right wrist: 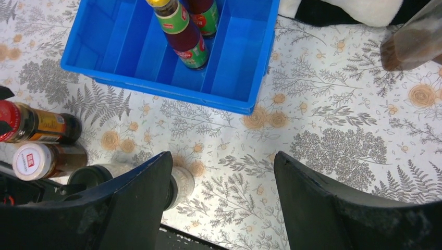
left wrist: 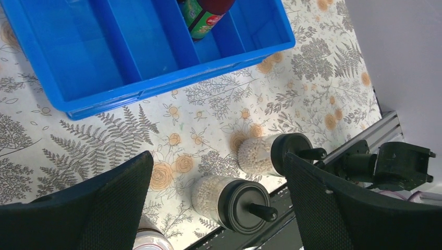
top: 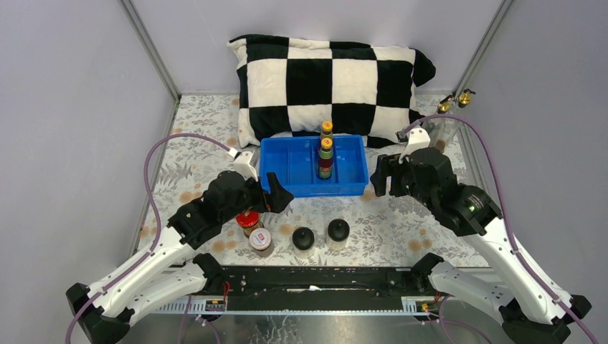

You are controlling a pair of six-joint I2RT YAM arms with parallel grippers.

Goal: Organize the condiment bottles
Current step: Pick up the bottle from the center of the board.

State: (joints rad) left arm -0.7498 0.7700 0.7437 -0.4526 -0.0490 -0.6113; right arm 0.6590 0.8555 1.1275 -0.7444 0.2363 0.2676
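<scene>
Two slim yellow-capped sauce bottles stand in the blue tray. In front of the tray stand a red-lidded jar, a white-lidded jar and two black-capped clear jars. Two gold-spouted glass bottles stand at the far right. My left gripper is open and empty above the black-capped jars. My right gripper is open and empty over the cloth, right of the tray's front corner.
A black-and-white checked pillow lies behind the tray. Grey walls close in both sides. A black rail runs along the near edge. The floral cloth shows bare to the right of the tray.
</scene>
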